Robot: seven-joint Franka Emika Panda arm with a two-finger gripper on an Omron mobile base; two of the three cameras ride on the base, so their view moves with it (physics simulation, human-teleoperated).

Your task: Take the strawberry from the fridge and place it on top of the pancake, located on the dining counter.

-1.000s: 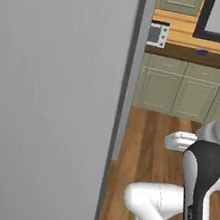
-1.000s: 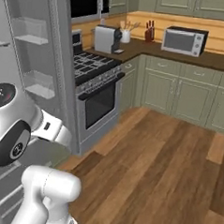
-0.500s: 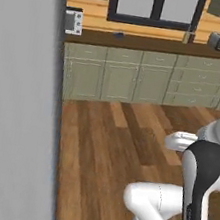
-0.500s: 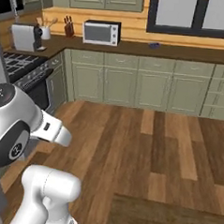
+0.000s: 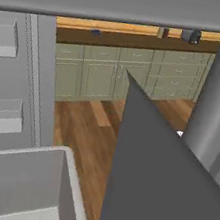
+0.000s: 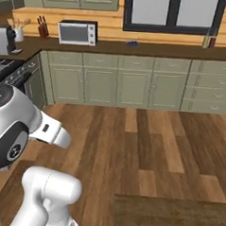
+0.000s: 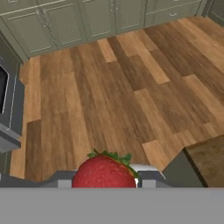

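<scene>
Red and plump, the strawberry (image 7: 104,171) is sitting low in the hand view, and I am reading the gripper (image 7: 105,179) as closed narrowly on it. It is hanging over the wood floor (image 7: 113,87), with a dark brown table (image 7: 210,159) corner showing at the right. I am judging the fruit light, soft and easily bruised, with a slick skin; I am favouring a gentle hold across its widest part, below the green leaves. Fridge (image 5: 9,115) shelves are showing in the left base view.
</scene>
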